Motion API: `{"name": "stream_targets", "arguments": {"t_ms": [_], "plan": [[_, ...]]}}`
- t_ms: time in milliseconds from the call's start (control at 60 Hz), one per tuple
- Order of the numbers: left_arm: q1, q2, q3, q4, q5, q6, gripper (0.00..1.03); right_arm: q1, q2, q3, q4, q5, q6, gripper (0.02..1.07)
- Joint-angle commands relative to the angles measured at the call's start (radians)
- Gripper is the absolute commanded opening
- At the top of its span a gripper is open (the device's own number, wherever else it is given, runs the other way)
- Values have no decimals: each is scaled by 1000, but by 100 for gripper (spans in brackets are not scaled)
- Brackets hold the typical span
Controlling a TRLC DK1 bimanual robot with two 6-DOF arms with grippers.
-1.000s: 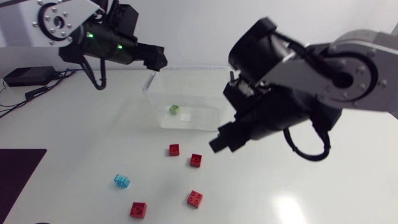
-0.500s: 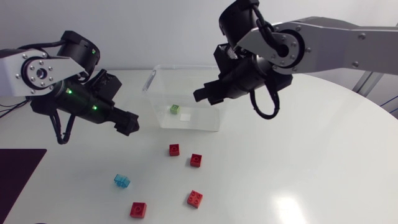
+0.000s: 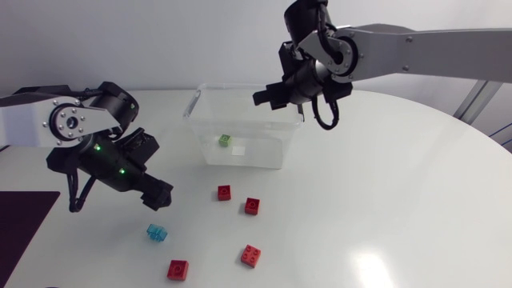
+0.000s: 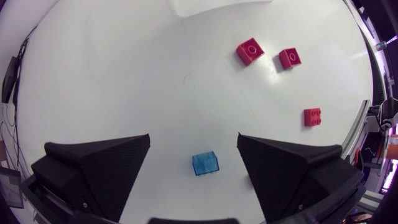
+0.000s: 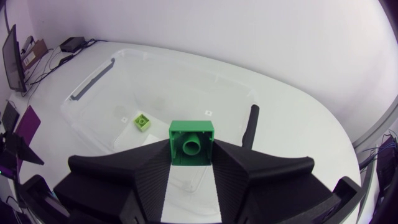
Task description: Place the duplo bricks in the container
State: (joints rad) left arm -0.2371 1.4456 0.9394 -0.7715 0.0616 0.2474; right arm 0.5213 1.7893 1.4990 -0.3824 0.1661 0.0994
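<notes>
**Green brick gripped over the container; blue brick below the left gripper**

A dark green duplo brick (image 5: 191,132) is pinched from two sides between the fingers of the right gripper (image 5: 191,149), with its hollow underside facing the wrist camera. The right arm comes in from the right and holds the brick above the clear container (image 3: 194,106), near its far right corner. Inside the container, a light green brick (image 3: 226,140) lies on the floor beside a small white label.

In front of the container, the other bricks lie loose on the white counter (image 3: 400,200). Two red bricks are close together just before the front wall, one (image 3: 224,192) slightly nearer the wall than the other (image 3: 252,206). Further towards the near edge are a third red brick (image 3: 250,255) and a fourth (image 3: 178,269), well apart from each other. A translucent blue brick (image 3: 157,233) lies between the fourth red brick and the left arm.

The left gripper (image 4: 194,135) has its fingers spread wide and holds nothing. In the left wrist view, the blue brick lies on the counter in the gap between the fingers and touches neither. In the head view, this gripper is near the blue brick, on the side away from the red bricks.
</notes>
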Motion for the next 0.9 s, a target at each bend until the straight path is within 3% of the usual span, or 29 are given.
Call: {"name": "stream_targets", "arguments": {"t_ms": [0,233,367,400,450,500,650,767,883], "plan": [[-10,44,-28,-40,-6,18,98,-12,68,38,31,16,-30,35],[-30,147,15,-196,3,-11,98,-12,156,93,139,107,-86,36],[-25,210,27,-224,24,-31,98,-20,213,156,143,124,-89,37],[-22,223,29,-224,32,-37,98,-21,220,165,143,127,-87,46],[-22,245,32,-218,33,-43,98,-23,229,176,142,133,-87,74],[-19,263,36,-201,35,-50,98,-23,232,181,142,141,-87,95],[-13,299,38,-137,30,-77,97,-26,211,167,140,150,-84,101],[-21,305,18,-81,3,-105,86,-27,133,106,145,148,-76,101],[-28,305,-1,-57,-9,-123,57,-12,18,3,146,147,-72,101]]}}
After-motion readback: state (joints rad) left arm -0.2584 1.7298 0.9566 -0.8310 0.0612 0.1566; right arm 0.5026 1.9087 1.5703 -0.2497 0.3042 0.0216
